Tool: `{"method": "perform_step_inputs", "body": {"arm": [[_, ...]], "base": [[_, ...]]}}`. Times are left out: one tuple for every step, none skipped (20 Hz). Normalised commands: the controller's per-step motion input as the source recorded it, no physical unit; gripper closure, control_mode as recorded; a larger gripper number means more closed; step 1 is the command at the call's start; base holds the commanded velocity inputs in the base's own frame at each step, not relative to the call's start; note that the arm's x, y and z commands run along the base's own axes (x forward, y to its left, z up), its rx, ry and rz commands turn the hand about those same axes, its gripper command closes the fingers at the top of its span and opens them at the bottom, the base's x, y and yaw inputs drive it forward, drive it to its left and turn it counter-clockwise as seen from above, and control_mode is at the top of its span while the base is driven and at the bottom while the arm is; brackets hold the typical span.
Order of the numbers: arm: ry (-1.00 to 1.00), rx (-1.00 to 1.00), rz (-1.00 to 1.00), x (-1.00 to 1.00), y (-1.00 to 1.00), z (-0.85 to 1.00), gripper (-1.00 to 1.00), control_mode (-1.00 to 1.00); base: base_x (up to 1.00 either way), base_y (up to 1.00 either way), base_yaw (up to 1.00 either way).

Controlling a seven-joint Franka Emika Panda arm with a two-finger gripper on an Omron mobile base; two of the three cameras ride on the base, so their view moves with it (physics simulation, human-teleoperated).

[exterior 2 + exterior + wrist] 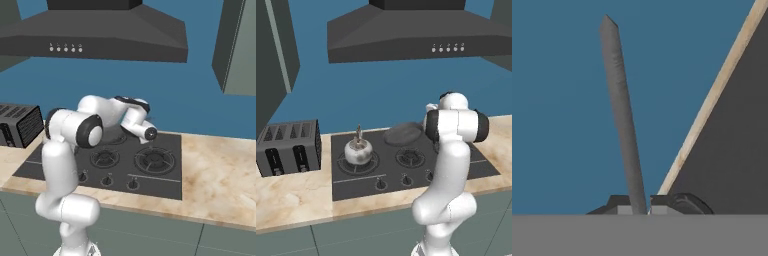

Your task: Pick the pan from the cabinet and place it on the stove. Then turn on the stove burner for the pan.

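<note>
The pan [402, 133], round and dark grey, lies low at the back of the black stove [456, 165], behind the middle burner. I cannot tell whether it rests on the surface. In the hand view its long thin handle [621, 110] rises from between the fingertips of my gripper [640, 205], which is shut on it. My arm's wrist [136, 119] reaches over the stove's back part and hides the fingers in both base views. A grey-green wall cabinet [276, 50] hangs at the upper left.
A shiny silver kettle [358, 150] stands on the left front burner. A dark toaster [291, 147] sits on the marble counter [296, 200] to the left. The range hood [421, 35] hangs above. Small knobs [404, 179] line the stove's front. Another wall cabinet [240, 45] hangs on the right.
</note>
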Motion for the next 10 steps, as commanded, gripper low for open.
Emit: {"method": "perform_step_inputs", "body": {"arm": [[0.0, 0.0, 0.1, 0.33, -0.09, 0.0, 1.0, -1.0], [0.0, 0.0, 0.09, 0.32, -0.08, 0.0, 1.0, -1.0], [0.0, 0.0, 0.09, 0.3, -0.04, 0.0, 1.0, -1.0], [0.0, 0.0, 0.09, 0.34, 0.0, 0.0, 1.0, -1.0], [-0.01, 0.0, 0.09, 0.33, 0.0, 0.0, 1.0, -1.0], [-0.02, 0.0, 0.08, 0.33, 0.0, -0.02, 1.0, -1.0], [-0.02, 0.0, 0.08, 0.33, 0.0, -0.05, 1.0, -1.0], [-0.01, 0.0, 0.08, 0.35, 0.0, -0.06, 1.0, -1.0], [-0.01, 0.0, 0.08, 0.34, 0.0, -0.07, 1.0, -1.0], [-0.01, 0.0, 0.08, 0.33, 0.0, -0.1, 1.0, -1.0]], "base": [[0.0, 0.0, 0.0], [0.0, 0.0, 0.0], [0.0, 0.0, 0.0], [0.0, 0.0, 0.0], [0.0, 0.0, 0.0], [0.0, 0.0, 0.0], [0.0, 0.0, 0.0], [0.0, 0.0, 0.0], [0.0, 0.0, 0.0], [0.0, 0.0, 0.0]]}}
